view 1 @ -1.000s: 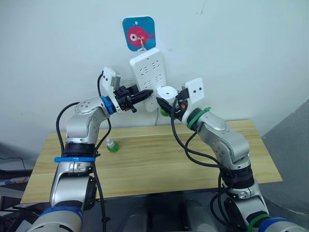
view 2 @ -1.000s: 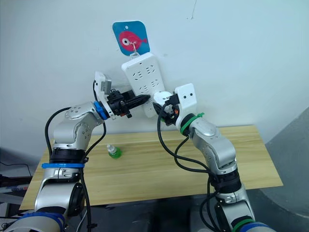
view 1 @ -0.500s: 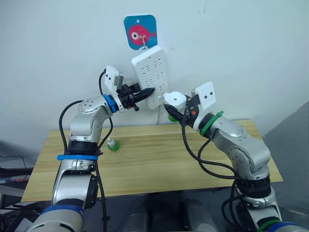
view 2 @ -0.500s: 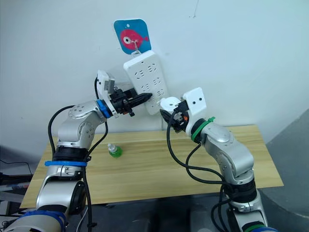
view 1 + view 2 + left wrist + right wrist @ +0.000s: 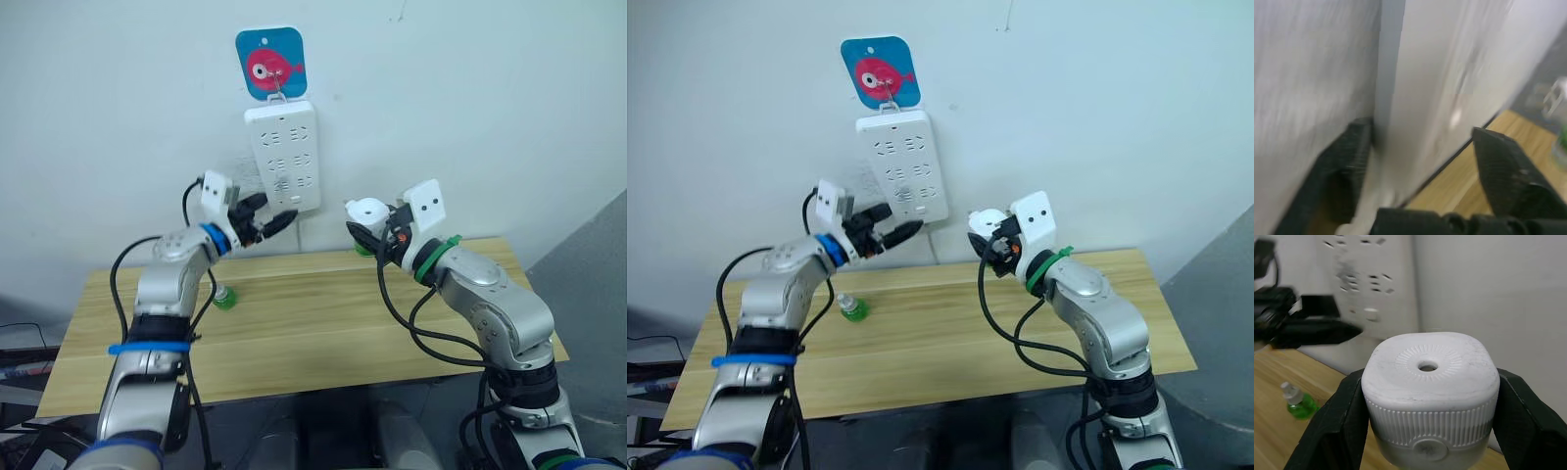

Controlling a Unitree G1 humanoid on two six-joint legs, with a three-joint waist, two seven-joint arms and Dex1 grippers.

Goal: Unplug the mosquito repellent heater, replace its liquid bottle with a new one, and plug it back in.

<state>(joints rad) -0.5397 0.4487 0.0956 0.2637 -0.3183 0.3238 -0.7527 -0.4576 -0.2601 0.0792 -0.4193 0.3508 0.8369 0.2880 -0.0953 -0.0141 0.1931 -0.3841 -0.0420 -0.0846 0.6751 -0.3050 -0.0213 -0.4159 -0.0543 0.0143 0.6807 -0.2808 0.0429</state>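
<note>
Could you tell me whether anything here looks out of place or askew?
One thing stands out. The power strip hangs tilted on the wall, while the mosquito repellent heater is clamped squarely in the right gripper, and the green bottle stands upright on the table.

Both arms are built of rounded silver-grey shells joined by black segments, with loose black cables looping alongside them above the bench (image 5: 294, 333). The left arm wears blue bands, the right arm green ones. Each wrist carries a white, flat-faced block, probably a camera housing. The left end effector (image 5: 277, 221) and right end effector (image 5: 1430, 431) have black, finely textured fingers (image 5: 1508, 171).
</note>
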